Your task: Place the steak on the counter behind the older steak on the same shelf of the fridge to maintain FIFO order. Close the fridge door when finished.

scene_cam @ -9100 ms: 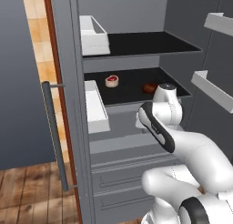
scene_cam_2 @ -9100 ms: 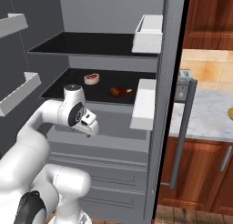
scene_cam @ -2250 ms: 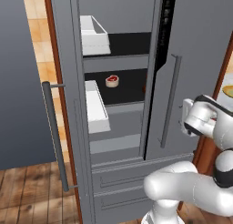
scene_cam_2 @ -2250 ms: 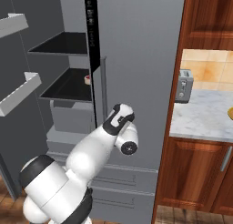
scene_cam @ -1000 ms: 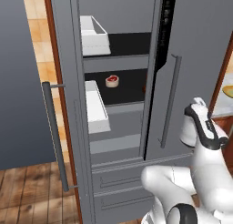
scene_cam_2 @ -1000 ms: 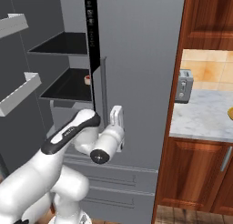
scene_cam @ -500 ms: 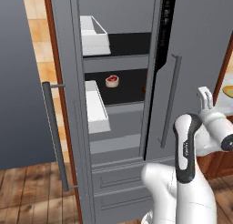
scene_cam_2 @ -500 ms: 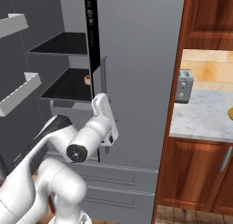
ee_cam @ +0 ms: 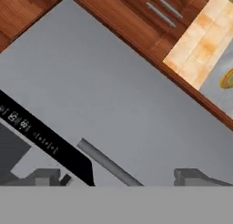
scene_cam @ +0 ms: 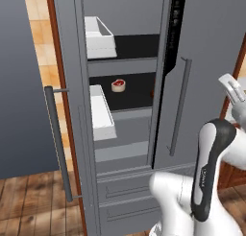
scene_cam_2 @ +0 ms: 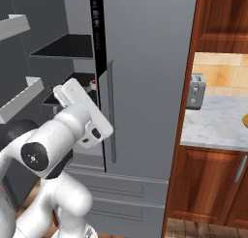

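Note:
The steak [scene_cam: 117, 85], bright red with a cream rim, lies on the black shelf [scene_cam: 137, 100] inside the fridge [scene_cam: 125, 129]. A sliver of the older steak [scene_cam: 152, 92] peeks out to its right, at the edge of the right door [scene_cam: 206, 62]. That door stands shut, its bar handle [scene_cam: 179, 105] facing me. My gripper [ee_cam: 117, 177] is open with nothing between its fingers, close to the door's outer face beside the handle [ee_cam: 107, 163]. The counter [scene_cam_2: 218, 122] lies to the right of the fridge.
The left fridge door [scene_cam: 19, 81] is swung wide open, with white bins [scene_cam: 102, 112] on its inner side and a long handle [scene_cam: 57, 144]. Grey drawers [scene_cam: 122, 201] sit below. A toaster [scene_cam_2: 195, 97] stands on the counter, above wooden cabinets [scene_cam_2: 208, 184].
Since the earliest frames the right door has swung from wide open to fully shut. My arm left the shelf and moved to the door's outer side, and its forearm has risen over the last second.

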{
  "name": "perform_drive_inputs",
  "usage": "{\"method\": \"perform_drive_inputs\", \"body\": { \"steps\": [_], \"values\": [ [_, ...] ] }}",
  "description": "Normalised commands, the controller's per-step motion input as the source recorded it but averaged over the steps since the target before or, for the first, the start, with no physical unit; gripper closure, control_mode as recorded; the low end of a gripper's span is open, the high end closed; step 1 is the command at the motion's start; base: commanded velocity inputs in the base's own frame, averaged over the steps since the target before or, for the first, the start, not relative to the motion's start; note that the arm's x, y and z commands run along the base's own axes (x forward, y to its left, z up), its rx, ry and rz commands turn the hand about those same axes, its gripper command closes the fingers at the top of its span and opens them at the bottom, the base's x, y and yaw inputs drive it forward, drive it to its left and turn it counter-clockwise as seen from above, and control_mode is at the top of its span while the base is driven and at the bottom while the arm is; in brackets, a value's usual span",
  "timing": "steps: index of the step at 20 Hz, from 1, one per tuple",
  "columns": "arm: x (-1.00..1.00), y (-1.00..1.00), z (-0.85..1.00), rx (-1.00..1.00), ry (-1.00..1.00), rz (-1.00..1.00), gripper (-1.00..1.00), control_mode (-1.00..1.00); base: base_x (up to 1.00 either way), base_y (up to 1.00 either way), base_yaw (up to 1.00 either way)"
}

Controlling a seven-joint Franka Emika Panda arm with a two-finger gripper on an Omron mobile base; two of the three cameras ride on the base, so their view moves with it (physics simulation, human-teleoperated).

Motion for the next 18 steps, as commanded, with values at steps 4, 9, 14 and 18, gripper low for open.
{"method": "perform_drive_inputs", "body": {
  "steps": [4,9,14,18],
  "values": [
    [-0.59,1.0,0.27,-0.49,0.0,-0.04,-1.0,-1.0,0.0,0.0,0.0],
    [-0.34,1.0,-0.02,-0.43,0.01,-0.02,-1.0,-1.0,0.0,0.0,0.0],
    [-0.25,1.0,-0.22,-0.34,0.0,0.0,-1.0,-1.0,0.0,0.0,0.0],
    [-0.06,1.0,-0.33,-0.32,0.0,0.0,-1.0,-1.0,0.0,0.0,0.0]
  ]
}}
